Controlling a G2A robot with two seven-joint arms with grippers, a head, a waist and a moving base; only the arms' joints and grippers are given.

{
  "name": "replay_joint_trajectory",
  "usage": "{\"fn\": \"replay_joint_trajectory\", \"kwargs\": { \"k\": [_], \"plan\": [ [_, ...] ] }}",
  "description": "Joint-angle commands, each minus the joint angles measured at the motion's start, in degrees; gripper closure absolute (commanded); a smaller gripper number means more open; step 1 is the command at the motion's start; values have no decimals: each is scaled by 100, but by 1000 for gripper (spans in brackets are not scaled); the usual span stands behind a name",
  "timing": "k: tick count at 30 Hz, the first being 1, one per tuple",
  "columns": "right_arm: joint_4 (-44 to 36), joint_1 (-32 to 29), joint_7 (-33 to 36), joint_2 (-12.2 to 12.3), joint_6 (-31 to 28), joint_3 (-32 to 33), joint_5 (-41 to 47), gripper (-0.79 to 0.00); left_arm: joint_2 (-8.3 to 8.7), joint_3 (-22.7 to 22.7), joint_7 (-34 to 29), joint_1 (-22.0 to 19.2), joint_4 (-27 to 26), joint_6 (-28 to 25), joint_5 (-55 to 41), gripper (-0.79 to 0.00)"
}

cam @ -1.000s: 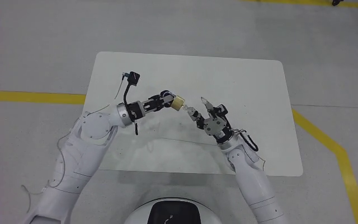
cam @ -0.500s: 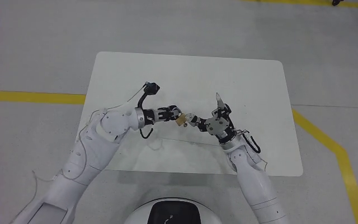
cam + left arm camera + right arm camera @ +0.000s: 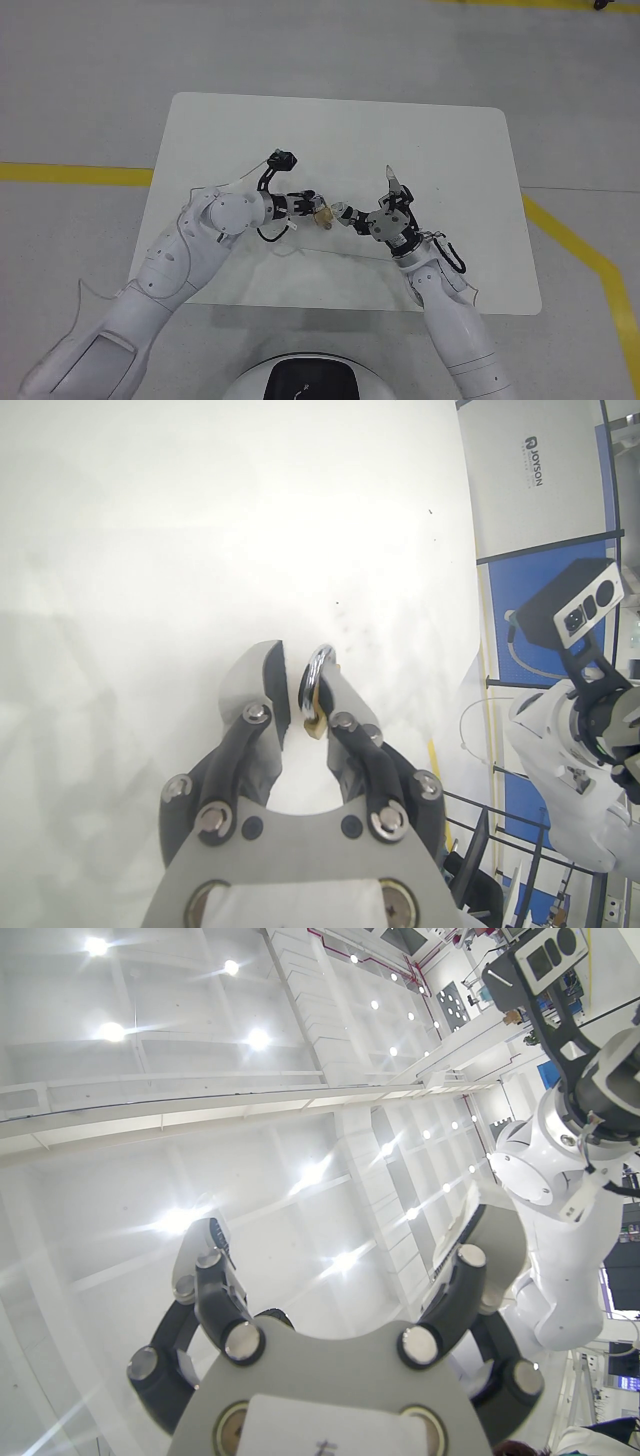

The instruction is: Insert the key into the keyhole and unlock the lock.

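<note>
White table (image 3: pixel 450 140), yellow-lined grey floor beyond. Lock (image 3: pixel 311 700) sits over table centre in the left gripper (image 3: pixel 300 665), fingers nearly closed on it: shackle flat against one pad, a sliver of gap at the other. Right gripper (image 3: pixel 345 1223) at 3 o'clock of the lock, fingers spread wide, nothing between them. Key: cannot make out. Risk: hold looks thin and on the shackle alone, so a push from 3 o'clock could swivel the brass body or knock the lock loose.
</note>
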Motion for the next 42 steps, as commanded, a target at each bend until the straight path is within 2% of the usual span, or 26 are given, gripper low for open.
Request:
{"fn": "replay_joint_trajectory", "kwargs": {
  "k": [1, 4, 7, 14, 17, 19, 21, 24, 26, 29, 30, 33, 36, 42],
  "plan": [
    [0, 0, 0, 0, 0, 0, 0, -785, 48, -130, 136, 7, -62, 148, 265, -785],
    [0, 0, 0, 0, 0, 0, 0, -785, 139, -499, 382, 187, -357, 227, 251, -785],
    [0, 0, 0, 0, 0, 0, 0, -785, 262, -955, 600, 540, -860, 222, 267, -785],
    [0, 0, 0, 0, 0, 0, 0, -785, 516, -2106, 1388, 1863, -2396, 73, 335, -785],
    [-199, 16, 131, 46, -290, 65, -771, -785, 586, -2492, 1770, 2400, -2853, 187, 609, -785],
    [-322, -36, 50, 76, -695, 177, -1359, -785, 617, -2745, 2002, 2690, -3027, 286, 685, -785],
    [-479, -49, -38, 107, -854, 347, -1675, -785, 638, -2969, 2161, 2893, -3085, 301, 615, -785],
    [-715, -60, -293, 168, -1475, 678, -2727, -785, 664, -3191, 2266, 3007, -3063, 412, 736, -785],
    [-858, -36, -532, 200, -2091, 923, -3484, -785, 669, -3239, 2329, 3034, -3084, 478, 810, -785],
    [-889, 44, -1299, 223, -3154, 1337, -4901, -785, 663, -3260, 2474, 3041, -3090, 590, 875, -785],
    [-873, 69, -1600, 222, -3307, 1422, -5283, -785, 659, -3251, 2509, 3036, -3080, 613, 874, -785],
    [-943, 138, -2256, 220, -3410, 1629, -6076, -785, 647, -3165, 2559, 2971, -2988, 757, 1021, -785],
    [-917, 207, -2830, 233, -3364, 1867, -7256, -785, 642, -3123, 2565, 2929, -2948, 839, 1101, -785],
    [-837, 233, -3484, 273, -3534, 2220, -8672, -785, 642, -3123, 2565, 2929, -2948, 839, 1101, -785]
  ]
}}
